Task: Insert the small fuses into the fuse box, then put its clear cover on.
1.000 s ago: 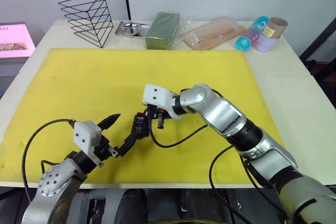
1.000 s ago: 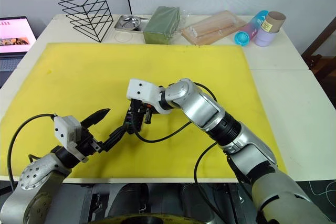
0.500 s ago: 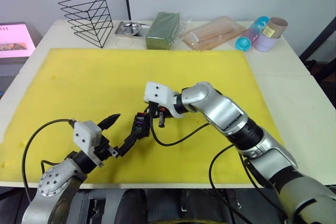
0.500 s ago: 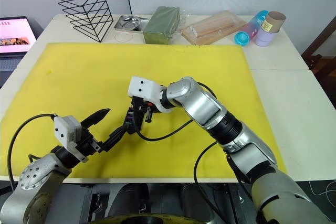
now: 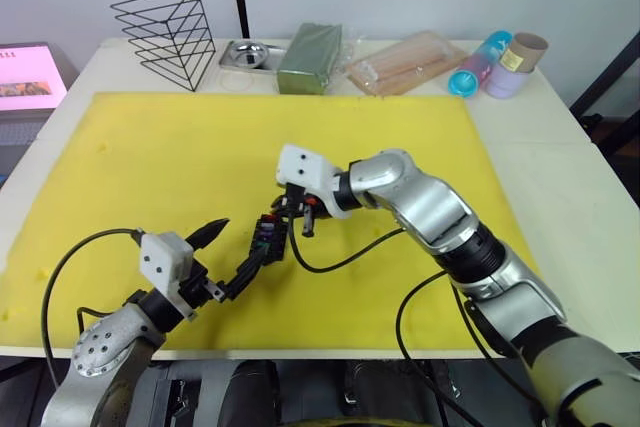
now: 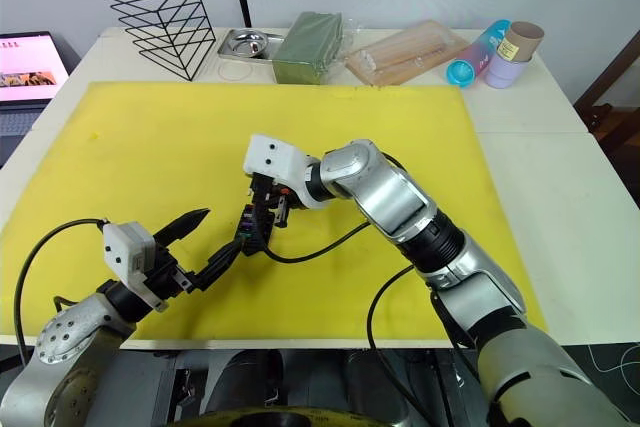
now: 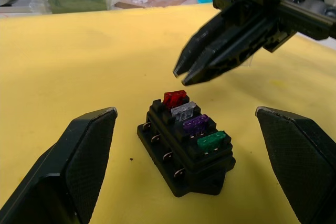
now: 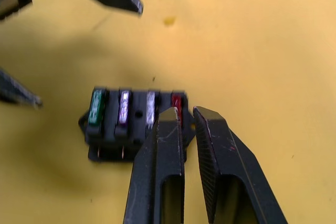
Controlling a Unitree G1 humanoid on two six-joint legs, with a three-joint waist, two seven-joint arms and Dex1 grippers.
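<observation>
The black fuse box (image 7: 186,153) sits on the yellow mat (image 5: 200,157), with the red (image 7: 175,97), pale grey (image 7: 184,110), purple (image 7: 195,124) and green (image 7: 211,140) small fuses standing in its slots in one row. My left gripper (image 5: 245,237) is open, one finger on each side of the box (image 5: 268,239), apart from it. My right gripper (image 8: 186,111) hovers just above the red-fuse end, fingers together and holding nothing; the same gripper (image 7: 181,75) appears in the left wrist view. The clear cover is out of view.
Along the table's far edge stand a black wire rack (image 5: 165,32), a metal tray (image 5: 250,52), a dark-green block (image 5: 310,57), a clear packet of wooden sticks (image 5: 405,62) and coloured cups (image 5: 490,62). A lit screen (image 5: 25,72) is at the far left.
My right gripper has lifted a little up and away from the fuse box. The left gripper and the box have stayed put.
</observation>
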